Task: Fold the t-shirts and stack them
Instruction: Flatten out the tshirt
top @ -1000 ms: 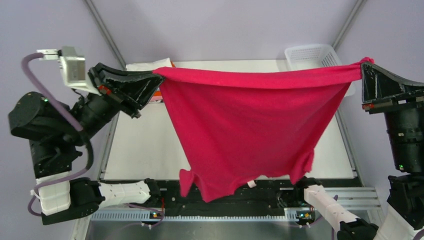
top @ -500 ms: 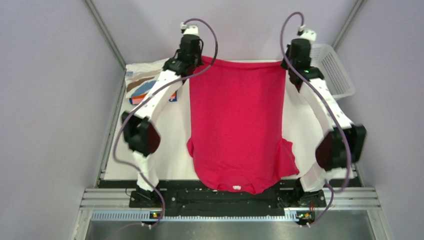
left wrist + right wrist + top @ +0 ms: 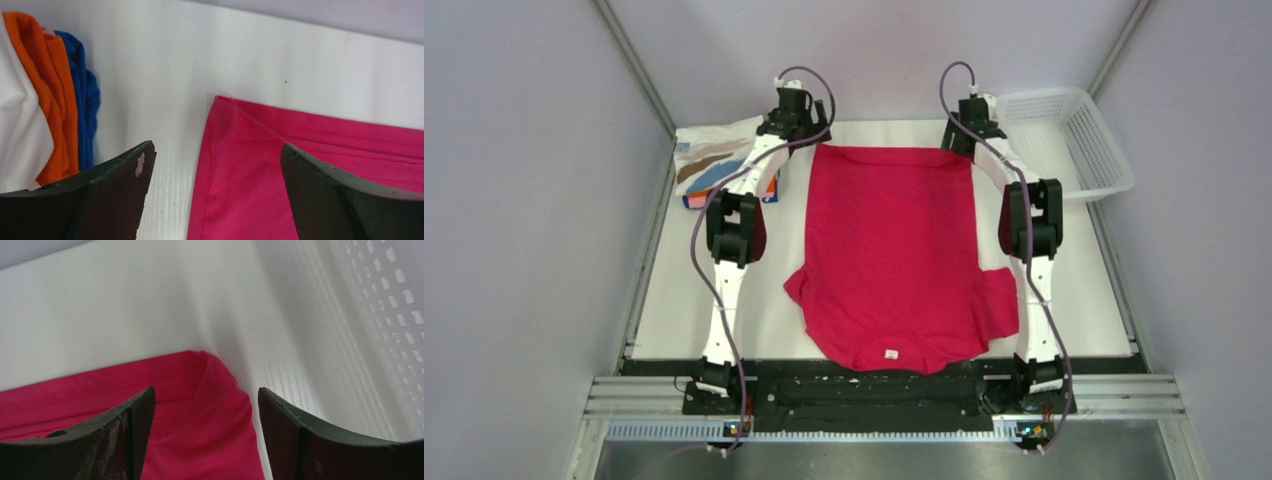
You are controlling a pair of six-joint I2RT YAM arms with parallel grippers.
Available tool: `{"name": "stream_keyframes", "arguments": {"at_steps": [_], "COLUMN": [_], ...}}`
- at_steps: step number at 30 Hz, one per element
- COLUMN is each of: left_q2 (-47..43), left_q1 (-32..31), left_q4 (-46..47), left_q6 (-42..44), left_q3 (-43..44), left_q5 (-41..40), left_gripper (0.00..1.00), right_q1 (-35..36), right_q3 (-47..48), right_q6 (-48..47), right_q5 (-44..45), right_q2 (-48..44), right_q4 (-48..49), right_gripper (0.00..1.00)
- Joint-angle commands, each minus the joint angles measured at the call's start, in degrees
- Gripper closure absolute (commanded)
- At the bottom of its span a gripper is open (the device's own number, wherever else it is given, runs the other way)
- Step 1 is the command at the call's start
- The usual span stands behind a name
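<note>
Magenta-red t-shirt spread flat, collar nearest; folded shirts, perhaps four, stacked far-left.

From above, the left arm hid the right side of the folded stack, and the neck label on the magenta-red t-shirt was too small to read. The left wrist view cut the stack off at its left edge. In the right wrist view the basket was blurred and cropped at the right.

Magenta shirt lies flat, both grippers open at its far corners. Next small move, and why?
Probably lift both clear: the left gripper and right gripper stand open over the hem corners, holding nothing, and the magenta shirt lies flat, not yet folded.
</note>
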Motion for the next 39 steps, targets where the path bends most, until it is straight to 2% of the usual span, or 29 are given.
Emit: {"name": "stream_keyframes", "arguments": {"at_steps": [1, 3, 6, 9, 12, 15, 18, 20, 22, 26, 31, 32, 37, 39], "left_q2": [-10.7, -14.3, -22.4, -32.1, -41.1, -47.3, -51.2, -51.8, -49.9, -40.4, -27.3, -24.1, -2.1, 7.1], "left_q1": [-1.5, -2.2, -4.4, -8.4, -13.6, -17.1, -18.8, -18.9, -18.5, -15.6, -9.1, -8.1, -7.4, -7.1], "left_q4": [4.4, 2.4, 0.4, -0.6, 0.4, 0.2, 4.9, 8.7, 8.8, 0.7, -5.9, -8.2, -21.9, -22.2], "left_q6": [-3.8, -4.9, -6.4, -9.1, -12.6, -17.5, -22.4, -25.1, -25.6, -23.3, -21.0, -20.3, -15.6, -14.5], "left_q3": [-2.3, -5.2, -16.0, -32.8, -49.5, -63.0, -75.4, -81.4, -83.1, -74.6, -57.4, -52.1, -11.4, 4.2], "left_q5": [7.4, 8.1, 7.9, 6.6, 6.2, 12.7, 18.3, 19.4, 16.9, 11.0, 6.3, 6.2, 6.6, 9.4], "left_gripper": [0.01, 0.01, 0.01, 0.01, 0.01, 0.01, 0.01, 0.01, 0.01, 0.01, 0.01, 0.01, 0.01, 0.01], "right_q1": [0.6, 1.1, 2.1, 3.4, 4.2, 6.0, 7.8, 8.6, 8.8, 8.9, 8.8, 9.1, 12.8, 17.2], "right_q3": [-7.1, -14.2, -25.9, -38.5, -47.7, -52.9, -54.3, -53.9, -54.0, -55.0, -64.8, -67.6, -78.4, -82.3], "right_q6": [-0.9, -0.8, 0.1, 1.0, 2.5, 2.6, 2.2, 2.9, 4.3, 6.7, 11.4, 13.1, 20.2, 21.9], "right_q5": [-3.1, -5.7, -11.1, -15.9, -23.0, -23.6, -23.0, -22.2, -20.8, -19.6, -16.6, -17.0, -16.4, -16.8], "right_q2": [-13.5, -18.8, -26.4, -33.8, -37.1, -38.0, -36.8, -34.9, -33.1, -31.3, -36.3, -38.1, -44.0, -46.4], "right_q4": [6.4, 7.9, 10.2, 13.7, 17.3, 17.4, 17.5, 17.9, 19.3, 19.3, 23.0, 24.5, 27.0, 26.1], "right_gripper": [0.14, 0.1, 0.06, 0.05, 0.04, 0.04, 0.04, 0.04, 0.04, 0.04, 0.04, 0.04, 0.04, 0.04]}}
